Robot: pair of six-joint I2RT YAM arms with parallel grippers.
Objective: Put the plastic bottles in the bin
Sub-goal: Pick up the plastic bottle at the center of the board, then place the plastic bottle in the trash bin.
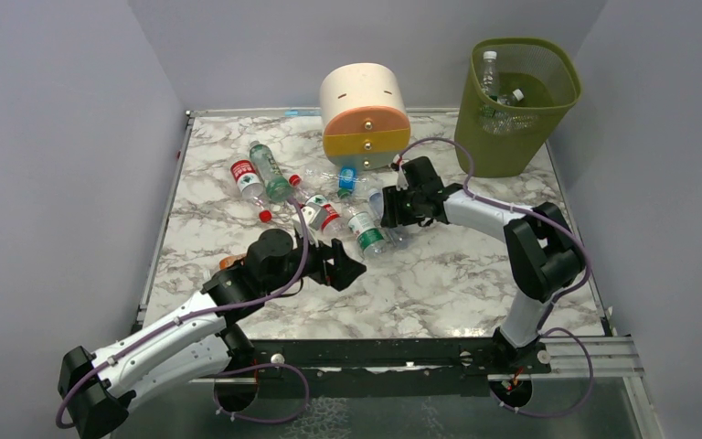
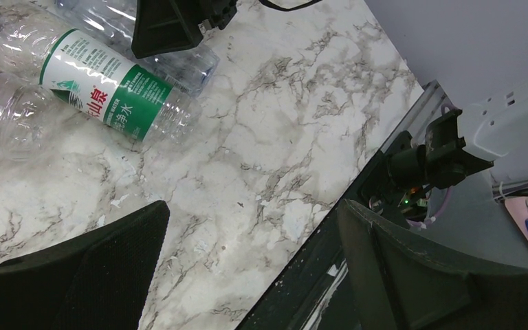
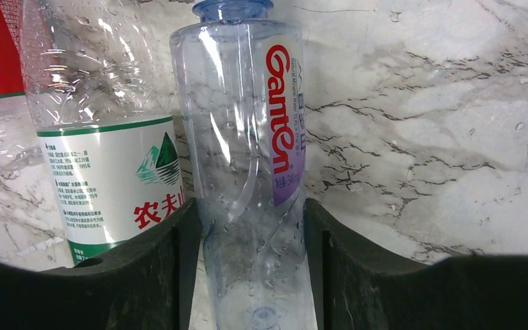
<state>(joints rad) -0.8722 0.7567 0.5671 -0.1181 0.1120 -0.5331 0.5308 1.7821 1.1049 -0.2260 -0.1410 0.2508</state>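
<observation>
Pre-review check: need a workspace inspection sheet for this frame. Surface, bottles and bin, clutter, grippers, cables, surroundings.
Surface: marble-pattern table; no spill seen.
Job's things: several plastic bottles lie on their sides in a loose cluster mid-table; at least two more bottles are inside the bin at the table's far right corner.
Clutter: round drawer unit at the far edge, left of the bin.
Grippers: left gripper open and empty, low over the table near a green-label bottle; right gripper shut on the Ganten bottle.
Cables: purple cable arcs off the right arm between drawer unit and bin; no snag seen.
Surroundings: plain walls on three sides; nothing else seen.
</observation>
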